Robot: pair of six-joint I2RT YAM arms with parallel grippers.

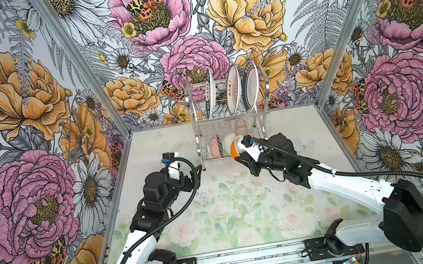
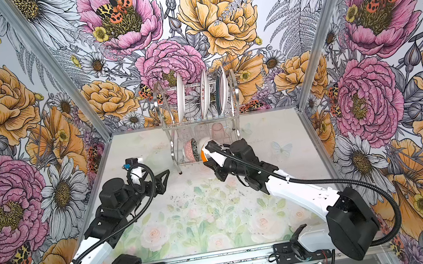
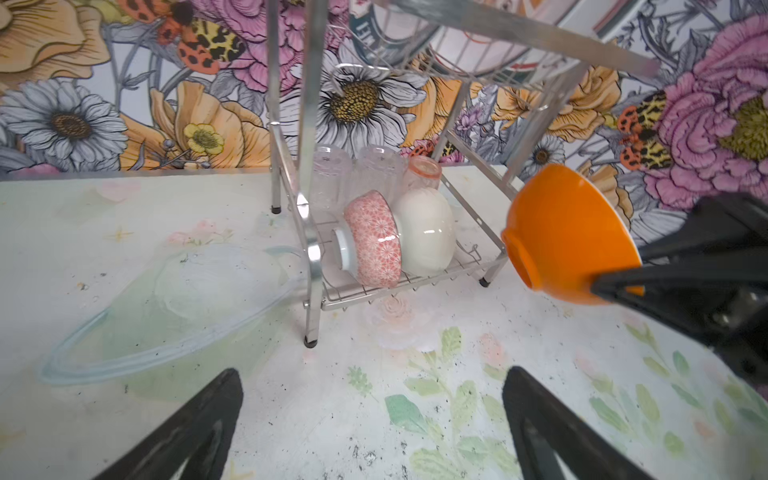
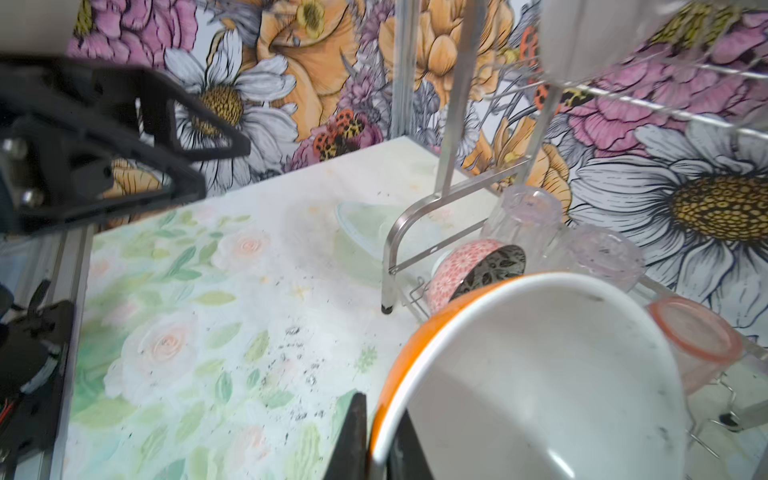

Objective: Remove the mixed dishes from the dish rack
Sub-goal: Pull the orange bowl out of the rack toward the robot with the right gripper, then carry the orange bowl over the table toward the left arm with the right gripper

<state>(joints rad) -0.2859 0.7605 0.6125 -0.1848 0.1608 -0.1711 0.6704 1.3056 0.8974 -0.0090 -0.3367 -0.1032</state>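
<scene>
On the flower-printed table (image 1: 245,212), a chrome dish rack (image 3: 309,104) stands at the middle of the far edge, with three plates (image 1: 233,89) upright on its top shelf. The right claw (image 4: 376,440) pinches the rim of an orange bowl (image 3: 569,232), holding it in the air just beside the lower shelf's front right corner. A pink bowl (image 3: 374,239) and a cream bowl (image 3: 428,232) lie on their sides on that shelf, three cups (image 3: 380,170) behind them. The left claw (image 3: 374,415) hangs wide open above the table near the rack's left leg.
</scene>
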